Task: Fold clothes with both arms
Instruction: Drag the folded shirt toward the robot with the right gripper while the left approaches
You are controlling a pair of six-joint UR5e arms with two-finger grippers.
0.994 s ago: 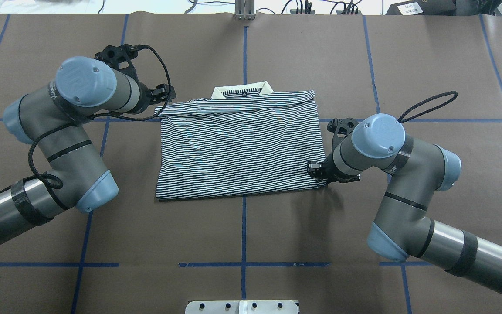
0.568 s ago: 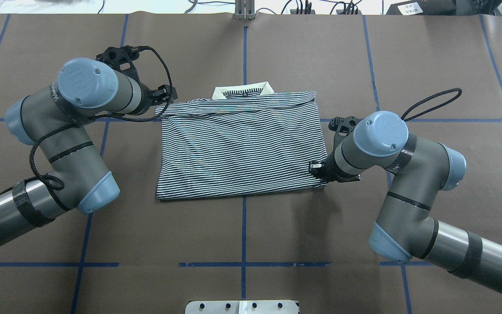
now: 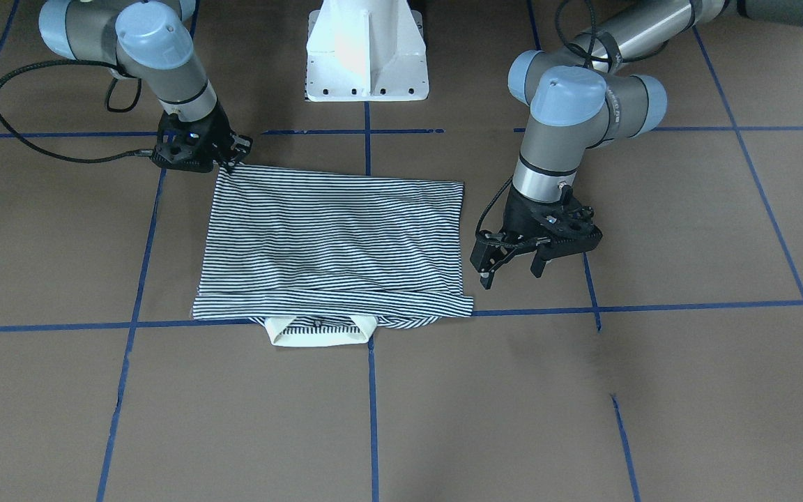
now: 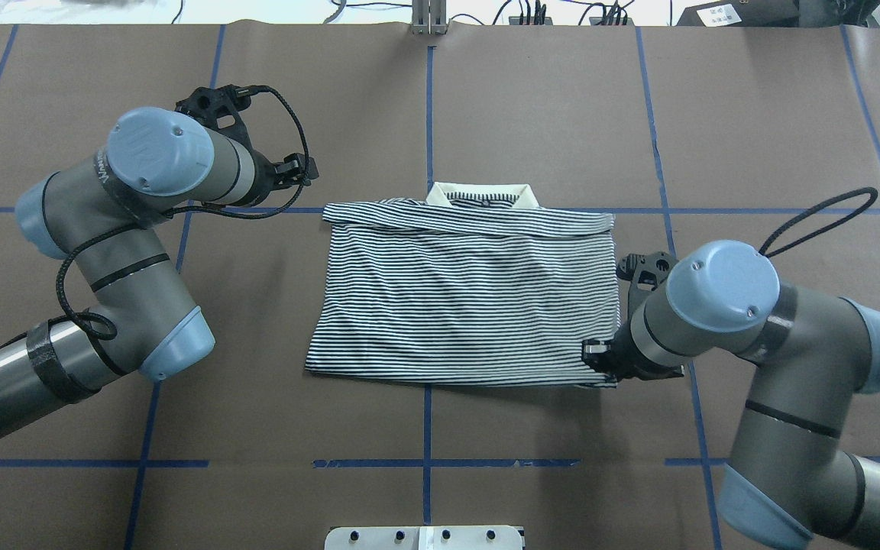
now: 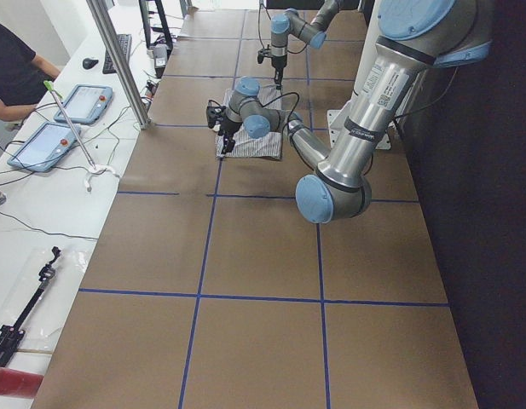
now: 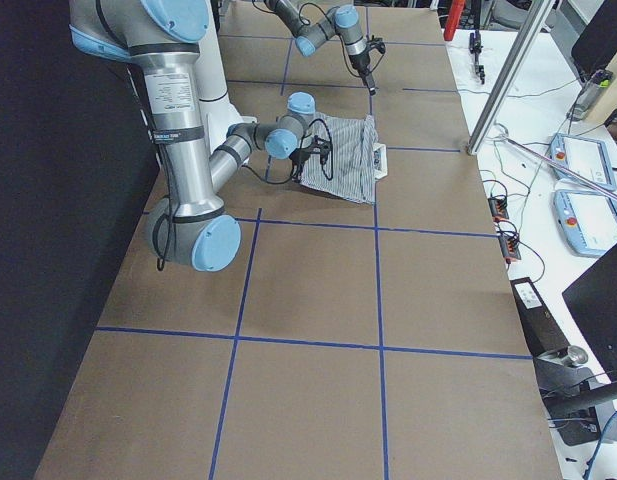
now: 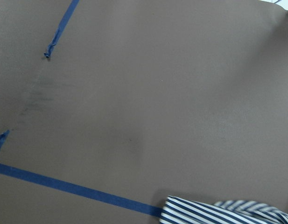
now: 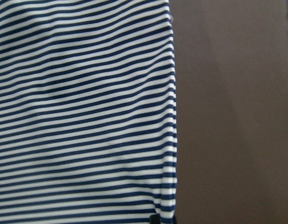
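Mid-fold on a brown worktop [image 4: 562,92] gridded with blue tape: the striped polo shirt [image 4: 463,298] lies at centre frame in the overhead view. It is already reduced to a neat rectangle, no sleeves showing, and its cream collar [image 4: 482,195] peeps out along the top edge. The bulk of the folding looks done. What appears left is at most one more fold across the width, or a final squaring-up and release. The right end effector [image 3: 226,162], upper left in the front-facing view, sits narrow on the shirt's corner and seems to pinch the cloth. The left end effector [image 3: 511,277], right of centre there, hangs wide and empty just beside the shirt's edge without touching it. That spread of the fingers is plain only from the front, since in the overhead view the left wrist hides most of it. From above, the right wrist likewise covers its own grip at the rectangle's lower right corner. The right wrist camera fills with stripes and the shirt's edge against bare brown. The left wrist camera shows mostly bare worktop, a tape line and a sliver of striped cloth at lower right. The left side view takes in a white bench at upper left.
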